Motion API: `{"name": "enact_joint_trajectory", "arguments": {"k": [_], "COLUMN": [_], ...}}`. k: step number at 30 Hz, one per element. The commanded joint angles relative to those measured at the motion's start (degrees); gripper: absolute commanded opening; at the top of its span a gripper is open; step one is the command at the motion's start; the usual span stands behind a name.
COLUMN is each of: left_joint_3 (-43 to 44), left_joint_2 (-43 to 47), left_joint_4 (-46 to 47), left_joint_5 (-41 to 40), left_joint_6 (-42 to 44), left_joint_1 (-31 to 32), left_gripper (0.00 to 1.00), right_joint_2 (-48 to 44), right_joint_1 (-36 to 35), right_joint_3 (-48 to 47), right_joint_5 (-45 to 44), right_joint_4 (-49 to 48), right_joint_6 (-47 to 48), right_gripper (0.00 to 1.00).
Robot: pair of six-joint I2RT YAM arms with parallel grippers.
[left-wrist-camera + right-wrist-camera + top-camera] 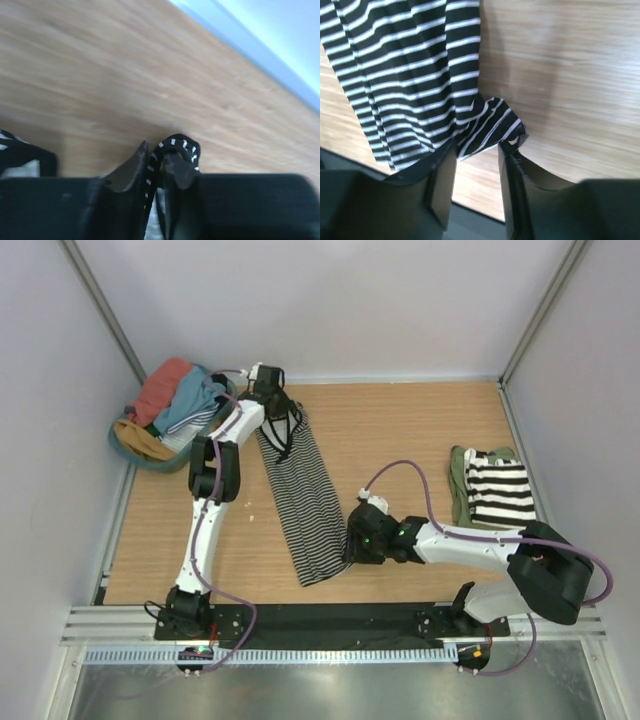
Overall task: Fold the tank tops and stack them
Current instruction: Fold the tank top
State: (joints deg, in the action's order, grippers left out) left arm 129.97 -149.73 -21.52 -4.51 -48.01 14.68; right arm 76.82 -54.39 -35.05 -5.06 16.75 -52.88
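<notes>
Left tool (157, 159) pinches a strap of the striped tank top (300, 490), laid out long across the tabletop (400, 430); right tool (478, 150) stands half-open at its hem corner. Spreading stage, I'd say; folding hem toward straps comes next.

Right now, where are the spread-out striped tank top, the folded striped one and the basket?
Spread-out striped tank top (300, 505): top view, mid-body.
Folded striped tank top (498, 490): top view, its centre.
Teal basket (150, 464): top view, near rim.
</notes>
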Motion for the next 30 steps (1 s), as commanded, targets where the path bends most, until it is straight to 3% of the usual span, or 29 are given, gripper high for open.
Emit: {"name": "enact_joint_trajectory", "arguments": {"k": [1, 2, 3, 6, 9, 16, 21, 26, 30], "left_joint_3": [5.5, 6.0, 6.3, 6.0, 2.5, -6.5, -12.8, -12.4, -13.3], "left_joint_2": [-3.2, -3.7, -3.8, -2.2, 1.4, 9.7, 15.3, 16.7, 17.8], "left_joint_4": [2.9, 3.4, 3.6, 3.9, 4.2, 4.2, 4.6, 4.0, 4.2], "left_joint_5": [3.4, 3.9, 4.3, 4.3, 3.6, 4.3, 4.2, 6.5, 11.0], "left_joint_6": [-1.7, -1.8, -2.0, -1.1, -0.4, 1.0, 2.0, 2.8, 3.6], "left_joint_1": [-0.1, 0.0, -0.1, -0.1, -0.7, -3.3, -4.0, -4.1, -3.4], "left_gripper": [0.22, 0.3, 0.46, 0.65, 0.76, 0.85, 0.88, 0.9, 0.89], "right_joint_2": [1.5, 1.3, 0.4, -1.1, 0.8, 9.3, 13.6, 18.4, 21.8], "right_joint_1": [-1.0, -1.0, -1.0, -0.9, 0.2, 4.4, 11.4, 13.3, 14.2], "right_joint_3": [-4.9, -6.4, -7.2, -11.0, -16.2, -23.1, -25.3, -27.5, -27.3], "right_joint_5": [2.4, 1.2, 0.0, -6.0, -7.9, -5.1, -2.8, 0.2, 2.9], "right_joint_4": [4.8, 5.6, 6.4, 10.3, 12.7, 12.3, 9.2, 6.4, 4.4], "right_joint_6": [3.6, 4.4, 5.7, 8.6, 13.4, 19.7, 22.8, 25.5, 26.5], "right_gripper": [0.49, 0.55, 0.57, 0.65, 0.67, 0.65, 0.61, 0.54, 0.54]}}
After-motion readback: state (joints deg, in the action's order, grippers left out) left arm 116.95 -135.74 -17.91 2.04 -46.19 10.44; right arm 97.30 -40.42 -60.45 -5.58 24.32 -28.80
